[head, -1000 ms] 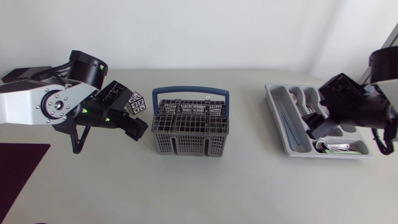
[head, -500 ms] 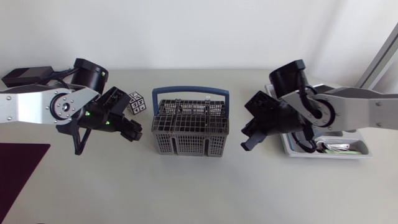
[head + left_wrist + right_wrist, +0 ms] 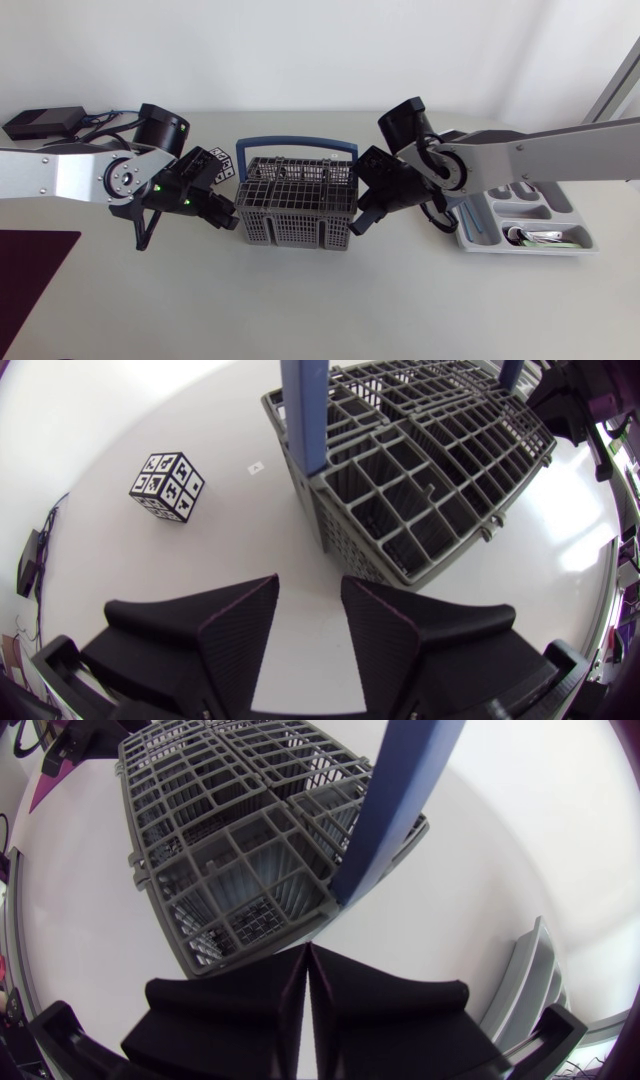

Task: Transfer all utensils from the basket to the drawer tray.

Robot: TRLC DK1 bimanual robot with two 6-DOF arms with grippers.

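Grey basket [image 3: 297, 205] sits mid-tabletop [image 3: 320, 305]; left tool [image 3: 222, 214] just beside its left wall, fingers parted, holding nothing; right tool [image 3: 362, 222] just beside its right wall, fingers pressed together; drawer tray [image 3: 560, 246] well apart at right, utensils [image 3: 530, 236] inside; marked cube [image 3: 220, 166] near left arm.

Basket [image 3: 297, 203] mid-table, my left gripper [image 3: 228, 217] just left of it, my right gripper [image 3: 359, 224] just right, cube [image 3: 222, 165] behind my left gripper, tray [image 3: 530, 249] far right, utensils [image 3: 535, 236] in its front compartment.
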